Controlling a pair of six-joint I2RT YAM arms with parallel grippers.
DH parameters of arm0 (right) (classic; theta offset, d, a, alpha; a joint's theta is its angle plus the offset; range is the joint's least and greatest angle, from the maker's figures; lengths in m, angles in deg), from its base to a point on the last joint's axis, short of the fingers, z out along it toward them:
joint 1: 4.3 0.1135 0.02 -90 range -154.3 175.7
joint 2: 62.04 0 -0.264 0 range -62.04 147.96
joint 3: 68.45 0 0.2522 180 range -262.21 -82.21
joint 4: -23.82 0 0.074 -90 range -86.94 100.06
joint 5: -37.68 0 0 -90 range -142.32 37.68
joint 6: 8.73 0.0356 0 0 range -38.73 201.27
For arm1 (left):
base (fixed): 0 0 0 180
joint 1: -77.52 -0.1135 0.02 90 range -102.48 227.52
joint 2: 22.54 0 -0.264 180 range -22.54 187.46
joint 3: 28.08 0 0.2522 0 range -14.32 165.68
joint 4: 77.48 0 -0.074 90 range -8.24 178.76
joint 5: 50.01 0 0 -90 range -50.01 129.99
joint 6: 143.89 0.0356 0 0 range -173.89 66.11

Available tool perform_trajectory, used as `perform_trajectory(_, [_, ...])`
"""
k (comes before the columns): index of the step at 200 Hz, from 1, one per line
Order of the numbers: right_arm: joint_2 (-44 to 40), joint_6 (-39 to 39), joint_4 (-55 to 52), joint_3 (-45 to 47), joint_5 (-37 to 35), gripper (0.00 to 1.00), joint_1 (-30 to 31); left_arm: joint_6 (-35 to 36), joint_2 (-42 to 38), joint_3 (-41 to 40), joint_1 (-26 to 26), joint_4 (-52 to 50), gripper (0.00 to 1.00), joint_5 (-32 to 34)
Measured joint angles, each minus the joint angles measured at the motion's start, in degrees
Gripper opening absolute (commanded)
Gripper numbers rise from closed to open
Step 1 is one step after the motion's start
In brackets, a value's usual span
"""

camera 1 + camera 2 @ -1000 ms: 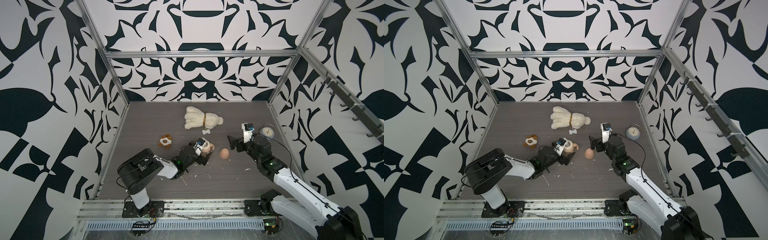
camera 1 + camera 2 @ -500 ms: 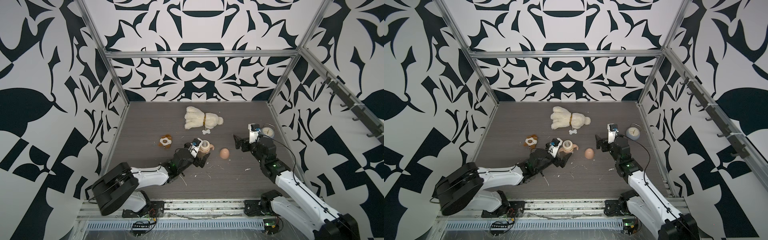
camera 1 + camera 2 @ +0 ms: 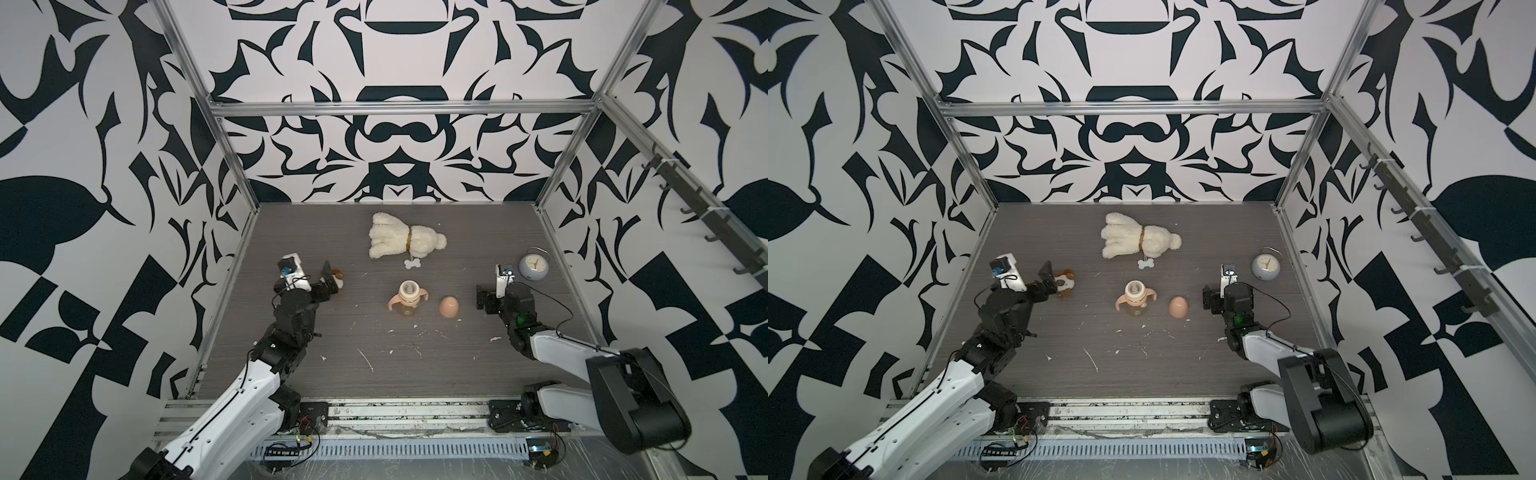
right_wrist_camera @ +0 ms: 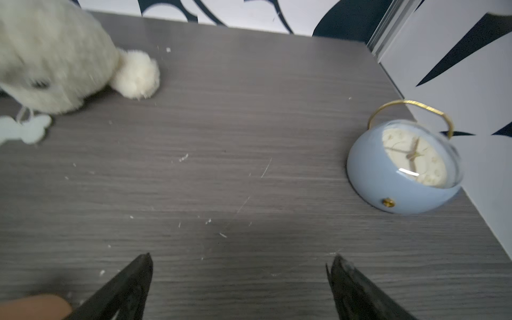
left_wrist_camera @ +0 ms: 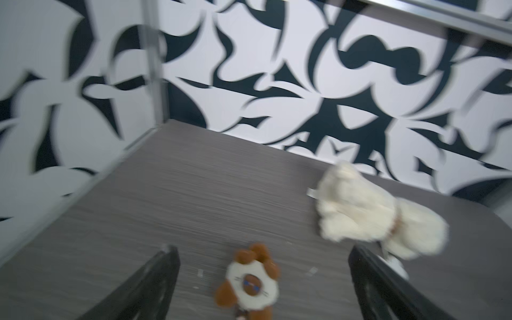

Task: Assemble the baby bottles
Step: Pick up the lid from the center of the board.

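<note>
The baby bottle [image 3: 407, 298] [image 3: 1136, 299] stands upright mid-table: an amber body with a cream collar and peach handles on it. Its peach dome cap [image 3: 449, 306] [image 3: 1178, 307] sits apart on the table just to its right; a blurred edge of the cap [image 4: 36, 306] shows in the right wrist view. My left gripper [image 3: 330, 277] [image 3: 1049, 277] [image 5: 263, 250] is open, well left of the bottle, with a small brown-and-white plush [image 5: 250, 282] lying on the table below its jaws. My right gripper [image 3: 484, 297] [image 3: 1210, 299] [image 4: 241, 259] is open and empty, right of the cap.
A cream plush dog [image 3: 405, 241] [image 3: 1138, 241] [image 5: 360, 210] [image 4: 50, 55] with a bone tag lies behind the bottle. A pale-blue alarm clock [image 3: 534, 266] [image 3: 1266, 266] [image 4: 401, 166] stands by the right wall. Patterned walls enclose the table [image 3: 374, 374]; white crumbs lie on it.
My left arm has drawn away from the bottle and swung left to the small plush. My right gripper has backed off to the right. The bottle stands free.
</note>
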Motion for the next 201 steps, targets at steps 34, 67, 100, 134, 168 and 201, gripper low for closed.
perform_trajectory(34, [4.42, -2.71, 5.2, -0.57, 0.24, 1.0, 0.0, 0.33, 9.94, -0.15, -11.96, 0.7, 0.99, -0.81])
perform_trajectory(67, [-1.6, -4.2, 2.97, -0.61, 5.95, 0.99, -0.02, 1.77, 9.31, -1.18, -13.18, 0.09, 0.99, -8.07])
perform_trajectory(100, [-11.39, -5.18, -2.8, -0.83, 12.61, 0.99, -0.02, 2.36, 6.75, -0.83, -13.18, -1.57, 0.99, -15.41])
perform_trajectory(134, [-14.51, -5.62, -17.46, -7.19, 20.2, 0.99, 0.0, 1.36, 5.88, 1.95, -13.18, -5.4, 0.99, -26.4])
perform_trajectory(168, [-11.13, -5.73, -28.46, -14.58, 25.94, 1.0, 0.02, 0.9, 7.67, 6.91, -11.06, -8.33, 0.99, -34.51])
perform_trajectory(201, [-9.31, -5.7, -36.72, -15.58, 28.89, 0.98, 1.36, 1.46, 9.53, 8.72, -6.03, -10.97, 0.99, -37.83])
